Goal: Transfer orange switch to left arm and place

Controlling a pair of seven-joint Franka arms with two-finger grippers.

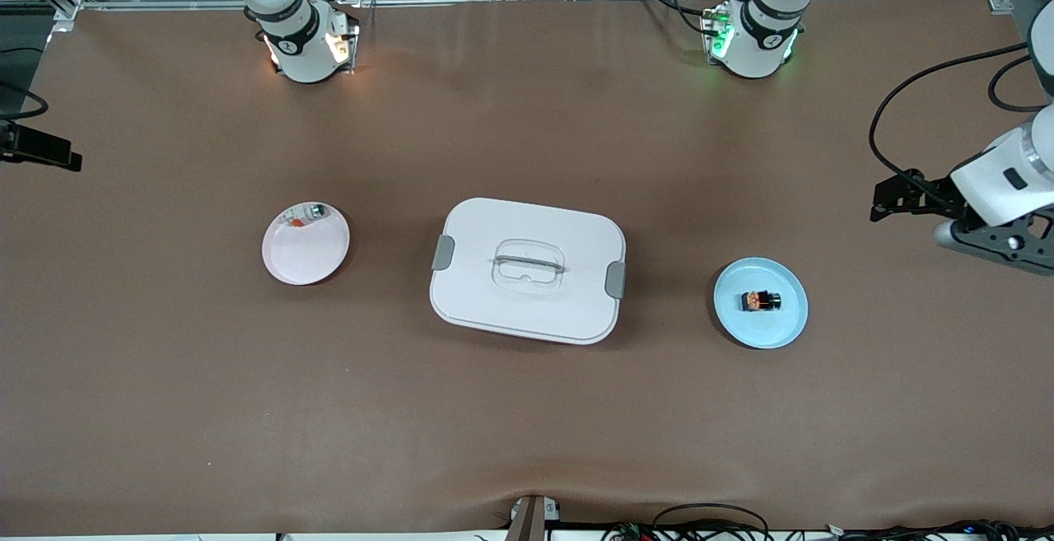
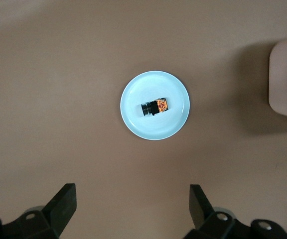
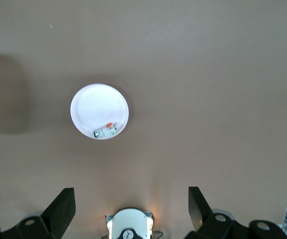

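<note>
A: Please go across the counter (image 1: 527, 426) from the right arm's end to the left arm's end. What is there?

B: First comes the pink plate (image 1: 305, 254). At about one o'clock on its rim lies a small clear part (image 1: 313, 212) with a green bit. It is not the one we want. In the centre stands the box (image 1: 528, 269), white, its lid on and its grey latches at both ends. Then comes the blue plate (image 1: 761, 324). The orange switch (image 1: 762, 301) lies on its side in the middle of this plate.

A: And the hands?

B: The right hand (image 3: 131, 206) is high over the counter near its own base, with the pink plate off to one side. Its fingers stand wide apart and hold nothing. This arm waits. The left hand (image 2: 133, 206) hangs over the counter at two o'clock from the blue plate, also wide open and empty.

A: So which step is it?

B: I think it is the very beginning: the pick is not yet done. The next move, in my opinion, belongs to the left arm. It has to come over the blue plate, go down and close its fingers on the small switch. The part is tiny, so the aim must be exact. Later the handover should pass above or around the box without touching it.
</note>
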